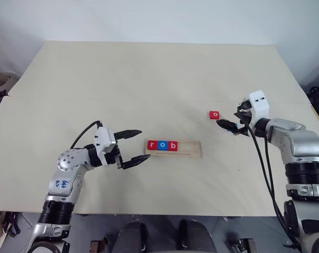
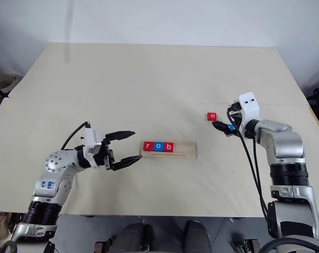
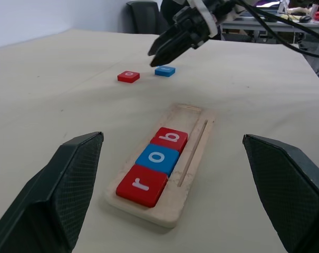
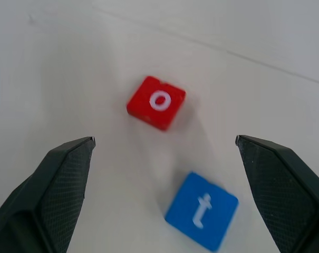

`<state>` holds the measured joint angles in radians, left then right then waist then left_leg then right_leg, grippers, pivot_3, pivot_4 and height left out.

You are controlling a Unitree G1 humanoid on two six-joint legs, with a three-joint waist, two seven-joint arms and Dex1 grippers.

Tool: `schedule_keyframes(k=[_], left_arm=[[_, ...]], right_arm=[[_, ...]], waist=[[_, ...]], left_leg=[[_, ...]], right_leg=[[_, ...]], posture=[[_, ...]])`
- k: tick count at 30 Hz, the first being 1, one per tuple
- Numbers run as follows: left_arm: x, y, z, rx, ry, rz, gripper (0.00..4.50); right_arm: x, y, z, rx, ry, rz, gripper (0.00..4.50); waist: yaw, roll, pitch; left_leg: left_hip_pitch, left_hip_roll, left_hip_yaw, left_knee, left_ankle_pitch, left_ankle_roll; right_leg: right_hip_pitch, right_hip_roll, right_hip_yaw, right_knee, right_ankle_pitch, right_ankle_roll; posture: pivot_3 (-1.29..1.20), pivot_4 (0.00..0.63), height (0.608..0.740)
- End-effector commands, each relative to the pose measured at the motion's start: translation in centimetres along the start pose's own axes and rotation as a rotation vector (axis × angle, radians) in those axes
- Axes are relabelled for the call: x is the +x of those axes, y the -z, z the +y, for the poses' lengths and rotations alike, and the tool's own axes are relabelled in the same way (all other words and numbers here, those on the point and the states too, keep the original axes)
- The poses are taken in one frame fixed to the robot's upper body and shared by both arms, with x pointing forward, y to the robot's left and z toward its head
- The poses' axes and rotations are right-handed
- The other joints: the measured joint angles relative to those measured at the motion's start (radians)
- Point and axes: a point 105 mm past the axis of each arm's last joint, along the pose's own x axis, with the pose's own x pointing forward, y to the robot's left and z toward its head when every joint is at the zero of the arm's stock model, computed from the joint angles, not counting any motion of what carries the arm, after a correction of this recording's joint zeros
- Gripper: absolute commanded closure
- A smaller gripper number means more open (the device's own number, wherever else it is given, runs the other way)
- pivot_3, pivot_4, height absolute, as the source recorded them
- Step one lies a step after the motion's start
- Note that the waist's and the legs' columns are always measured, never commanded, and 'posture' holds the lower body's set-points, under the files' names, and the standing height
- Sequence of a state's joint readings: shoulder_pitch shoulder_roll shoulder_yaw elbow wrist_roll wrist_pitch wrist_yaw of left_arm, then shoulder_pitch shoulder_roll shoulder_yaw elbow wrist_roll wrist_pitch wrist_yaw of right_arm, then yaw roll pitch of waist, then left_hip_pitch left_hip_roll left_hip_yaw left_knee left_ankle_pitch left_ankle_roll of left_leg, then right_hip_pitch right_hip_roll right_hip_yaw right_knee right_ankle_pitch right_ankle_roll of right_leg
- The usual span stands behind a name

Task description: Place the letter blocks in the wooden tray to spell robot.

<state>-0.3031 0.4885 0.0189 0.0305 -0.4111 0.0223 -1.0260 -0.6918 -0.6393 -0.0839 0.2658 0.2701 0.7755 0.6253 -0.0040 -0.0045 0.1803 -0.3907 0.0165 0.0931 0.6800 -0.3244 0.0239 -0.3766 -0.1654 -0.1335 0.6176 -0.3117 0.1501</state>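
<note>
Three blocks, r-o-b, sit in wooden tray [image 1: 175, 149], two slots free. Red o block [image 4: 156, 102] and blue t block [image 4: 202, 210] lie close together on worktop [image 1: 148, 79]. Right tool [image 1: 229, 126] wide open, empty, above both. Left tool [image 1: 132, 148] open, empty, beside tray. Risk: grabbing t first, or nudging neighbour.

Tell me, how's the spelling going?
Both grippers open, empty. Wooden tray holds r, o, b. Right gripper above red o and blue t. Nothing blocking.

red r [image 3: 142, 184], blue o [image 3: 157, 158], red b [image 3: 170, 139]; pale wooden tray [image 3: 193, 158]
</note>
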Motion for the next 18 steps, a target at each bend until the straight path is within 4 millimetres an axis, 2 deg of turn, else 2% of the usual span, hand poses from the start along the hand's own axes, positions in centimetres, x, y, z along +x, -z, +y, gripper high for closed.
schedule_keyframes(k=[1, 8, 13, 18], left_arm=[[0.2, -0.7, -0.1, 0.043, 0.008, -0.016, 0.0], [0.4, -0.7, 0.0, 0.044, 0.008, -0.022, 0.0], [0.6, -0.9, 0.0, 0.048, 0.001, -0.028, 0.0], [0.6, -1.1, 0.1, 0.051, -0.023, -0.039, 0.0]], right_arm=[[1.2, -1.3, 0.2, 0.005, 0.063, -0.031, 0.02], [3.8, -1.4, 0.6, 0.061, 0.179, -0.045, 0.02], [4.8, -0.6, 1.4, 0.079, 0.214, -0.013, 0.02], [5.1, -0.1, 1.9, 0.12, 0.231, 0.015, 1.63]], waist=[[-0.001, 0.0, 0.0], [-0.001, 0.0, 0.0], [-0.002, 0.0, 0.0], [-0.003, 0.0, 0.0]], left_leg=[[0.0, 0.0, 0.0, 0.0, 0.0, 0.0], [0.0, 0.0, 0.0, 0.0, 0.0, 0.0], [0.0, 0.0, 0.0, 0.0, 0.0, 0.0], [0.0, 0.0, 0.0, 0.0, 0.0, 0.0]], right_leg=[[0.0, 0.0, 0.0, 0.0, 0.0, 0.0], [-0.001, 0.0, 0.0, 0.0, 0.0, 0.0], [-0.001, 0.0, 0.0, 0.001, 0.0, 0.0], [-0.001, 0.0, 0.0, 0.001, 0.0, 0.0]], posture=[[0.0, 0.15, 0.74], [0.0, 0.15, 0.74], [0.0, 0.15, 0.74], [0.0, 0.15, 0.74]])
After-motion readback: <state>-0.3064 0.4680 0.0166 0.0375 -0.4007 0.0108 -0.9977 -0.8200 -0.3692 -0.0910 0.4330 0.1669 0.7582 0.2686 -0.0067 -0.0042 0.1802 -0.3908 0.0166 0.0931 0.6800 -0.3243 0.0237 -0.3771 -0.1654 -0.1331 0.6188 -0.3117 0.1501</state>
